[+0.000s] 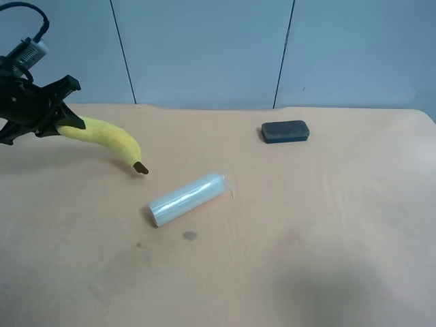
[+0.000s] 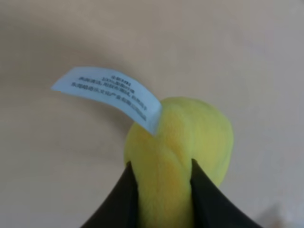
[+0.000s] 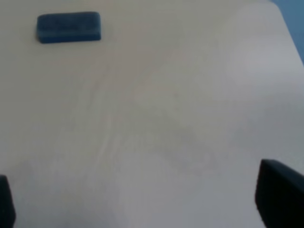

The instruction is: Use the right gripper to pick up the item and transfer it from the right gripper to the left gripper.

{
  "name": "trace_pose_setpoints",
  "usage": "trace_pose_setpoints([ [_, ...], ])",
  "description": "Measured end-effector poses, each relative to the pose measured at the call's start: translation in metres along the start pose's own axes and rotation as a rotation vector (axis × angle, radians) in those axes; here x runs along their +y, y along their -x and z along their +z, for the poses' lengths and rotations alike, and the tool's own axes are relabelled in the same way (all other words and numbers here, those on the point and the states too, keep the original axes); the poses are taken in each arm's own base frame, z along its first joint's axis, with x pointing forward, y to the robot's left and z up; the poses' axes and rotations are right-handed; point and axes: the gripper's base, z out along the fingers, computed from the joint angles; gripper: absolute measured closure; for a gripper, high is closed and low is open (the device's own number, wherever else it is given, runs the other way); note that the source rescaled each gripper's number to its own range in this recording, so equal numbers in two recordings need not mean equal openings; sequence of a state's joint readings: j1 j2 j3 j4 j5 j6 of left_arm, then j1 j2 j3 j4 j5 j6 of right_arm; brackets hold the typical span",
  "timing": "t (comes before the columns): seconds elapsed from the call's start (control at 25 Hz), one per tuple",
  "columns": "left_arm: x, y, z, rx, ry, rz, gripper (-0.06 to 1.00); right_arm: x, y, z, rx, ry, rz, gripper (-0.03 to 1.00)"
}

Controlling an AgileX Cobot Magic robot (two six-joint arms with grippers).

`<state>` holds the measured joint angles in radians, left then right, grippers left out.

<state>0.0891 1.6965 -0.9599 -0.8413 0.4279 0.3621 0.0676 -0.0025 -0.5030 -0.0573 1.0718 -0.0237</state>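
I have the banana [image 1: 109, 138] pinched in the left gripper [image 2: 161, 183], jaws closed tight on one end, lifted clear of the table [image 1: 306, 225] at the far edge, so the handover looks complete. The right gripper [image 3: 137, 204] hangs wide apart, holding nothing, over bare tabletop. Count: one banana, one white roll [image 1: 187, 199], one dark blue block [image 1: 285, 131], one paper tag [image 2: 108, 96].

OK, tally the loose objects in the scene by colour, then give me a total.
Yellow: 1, the banana, held in the left hand.
Pale translucent: 1, the roll.
Dark blue-grey: 1, the block.
Total: 3.
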Motion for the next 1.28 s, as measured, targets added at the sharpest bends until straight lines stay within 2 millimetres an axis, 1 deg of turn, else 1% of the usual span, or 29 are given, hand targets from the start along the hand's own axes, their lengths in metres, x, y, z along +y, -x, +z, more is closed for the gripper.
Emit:
trace_pose_setpoints([
  [0.04, 0.002, -0.001, 0.003, 0.005, 0.006, -0.003, 0.93, 0.000, 0.000, 0.000, 0.000, 0.000, 0.000, -0.03],
  [0.08, 0.003, -0.001, 0.006, 0.013, 0.010, -0.007, 0.88, 0.000, 0.000, 0.000, 0.000, 0.000, 0.000, -0.03],
  [0.12, 0.005, -0.002, 0.009, 0.022, 0.014, -0.010, 0.80, 0.000, 0.000, 0.000, 0.000, 0.000, 0.000, -0.03],
  [0.16, 0.006, -0.003, 0.011, 0.028, 0.017, -0.012, 0.66, 0.000, 0.000, 0.000, 0.000, 0.000, 0.000, -0.03],
  [0.24, 0.008, -0.004, 0.015, 0.038, 0.022, -0.015, 0.27, 0.000, 0.000, 0.000, 0.000, 0.000, 0.000, -0.03],
  [0.28, 0.008, -0.005, 0.015, 0.041, 0.021, -0.016, 0.15, 0.000, 0.000, 0.000, 0.000, 0.000, 0.000, -0.03],
  [0.32, 0.007, -0.005, 0.015, 0.047, 0.019, -0.017, 0.06, 0.000, 0.000, 0.000, 0.000, 0.000, 0.000, -0.03],
  [0.36, 0.007, -0.006, 0.014, 0.056, 0.014, -0.016, 0.01, 0.000, 0.000, 0.000, 0.000, 0.000, 0.000, -0.03],
  [0.48, 0.001, -0.005, 0.005, 0.048, -0.007, -0.006, -0.04, 0.000, 0.000, 0.000, 0.000, 0.000, 0.000, -0.03],
  [0.6, -0.010, 0.000, -0.017, 0.001, -0.040, 0.018, -0.05, 0.000, 0.000, 0.000, 0.000, 0.000, 0.000, -0.03],
  [0.72, -0.023, 0.002, -0.046, -0.051, -0.079, 0.065, -0.05, 0.000, 0.000, 0.000, 0.000, 0.000, 0.000, -0.03],
  [0.88, -0.039, -0.002, -0.087, -0.090, -0.138, 0.136, -0.05, 0.000, 0.000, 0.000, 0.000, 0.000, 0.000, -0.03],
  [1.04, -0.055, -0.015, -0.133, -0.116, -0.198, 0.224, -0.05, 0.000, 0.000, 0.000, 0.000, 0.000, 0.000, -0.03],
  [1.12, -0.061, -0.025, -0.156, -0.129, -0.223, 0.275, -0.05, 0.000, 0.000, 0.000, 0.000, 0.000, 0.000, -0.03],
  [1.28, -0.067, -0.047, -0.201, -0.174, -0.231, 0.394, -0.05, 0.000, 0.000, 0.000, 0.000, 0.000, 0.000, -0.03],
])
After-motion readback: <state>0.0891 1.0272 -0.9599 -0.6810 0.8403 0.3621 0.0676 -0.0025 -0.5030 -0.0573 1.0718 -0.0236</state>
